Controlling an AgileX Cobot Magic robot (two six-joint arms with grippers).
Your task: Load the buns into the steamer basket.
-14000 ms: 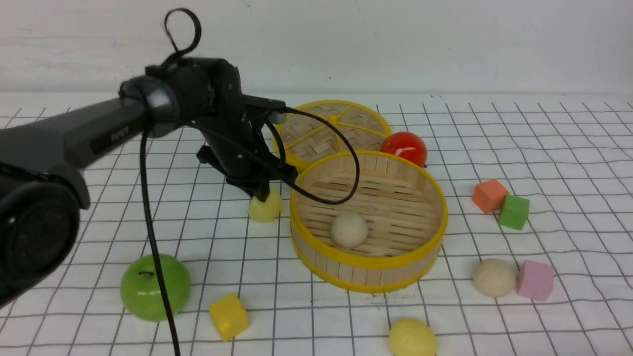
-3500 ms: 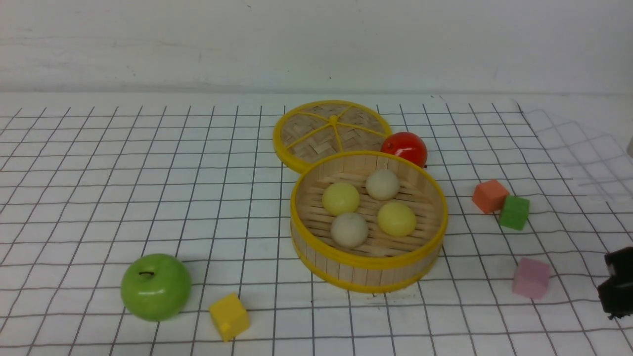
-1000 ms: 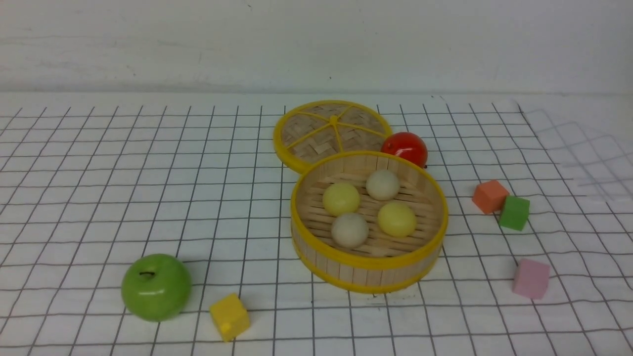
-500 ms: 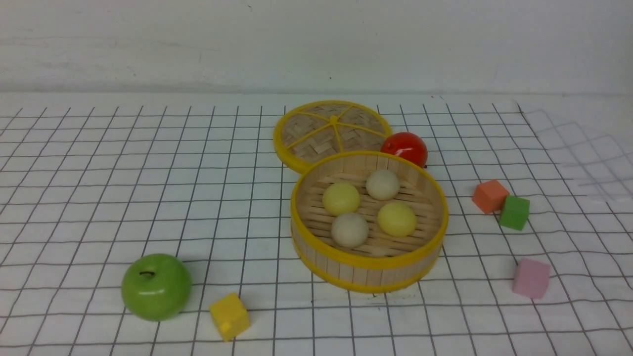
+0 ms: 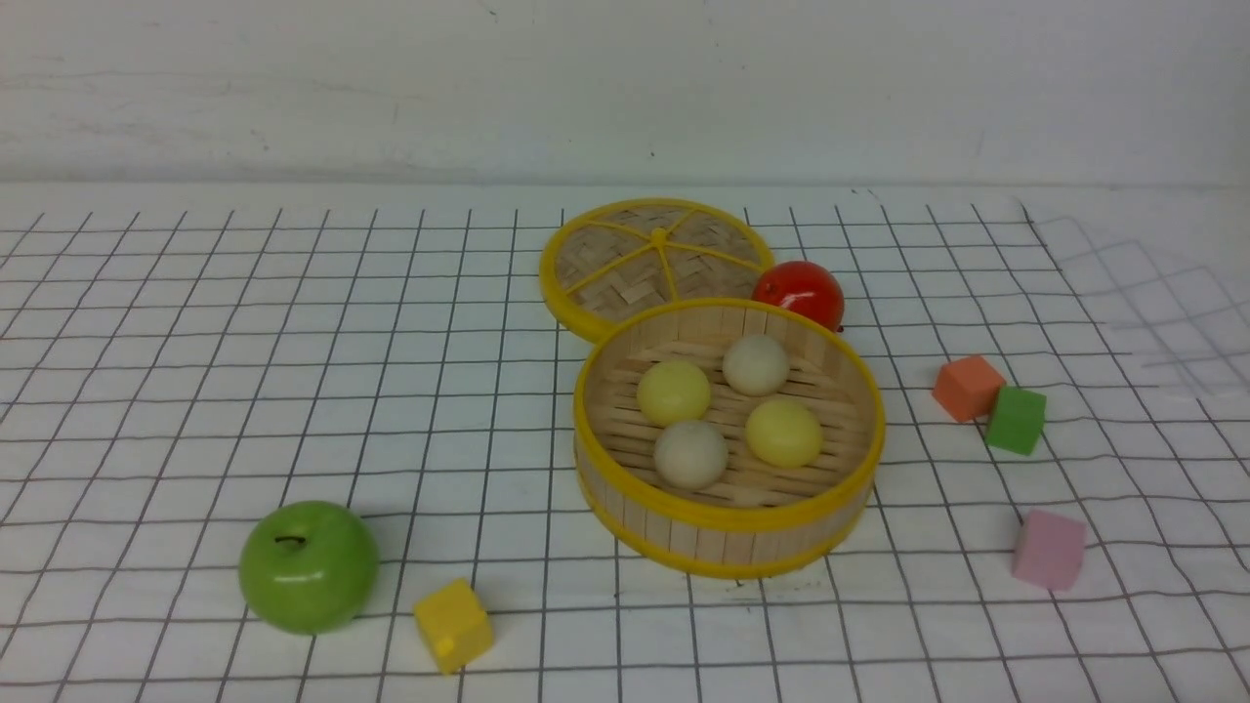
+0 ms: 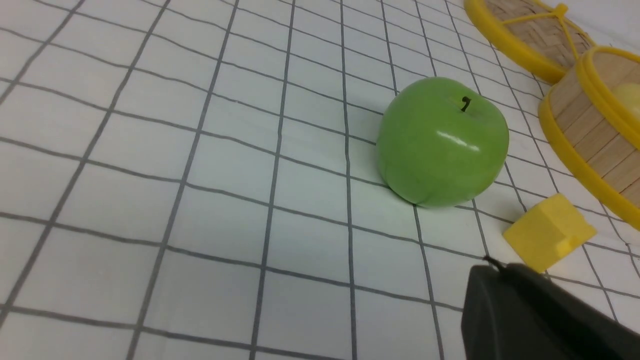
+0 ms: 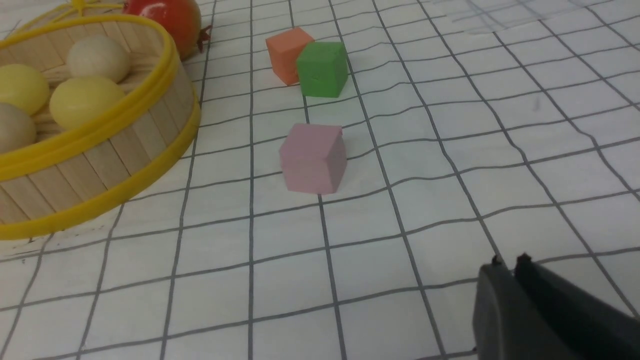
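Looks done: see all four buns (image 5: pixel 784 434) in basket (image 5: pixel 737 516), mid-frame. Pressed together at left jaws; can't tell at right jaws.

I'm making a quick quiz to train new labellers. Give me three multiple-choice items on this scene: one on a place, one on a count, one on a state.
1. Where are the buns?
A) on the woven lid
B) inside the steamer basket
C) beside the green apple

2. How many buns are pale yellow?
A) one
B) two
C) four

3. What state is the steamer basket in?
A) open-topped
B) covered by its lid
C) tipped on its side

Key:
1 B: the buns rest on the slatted floor within the rim.
2 B: two are pale yellow, the others off-white.
3 A: the steamer basket stands upright with its inside in view, and the woven lid lies behind it.
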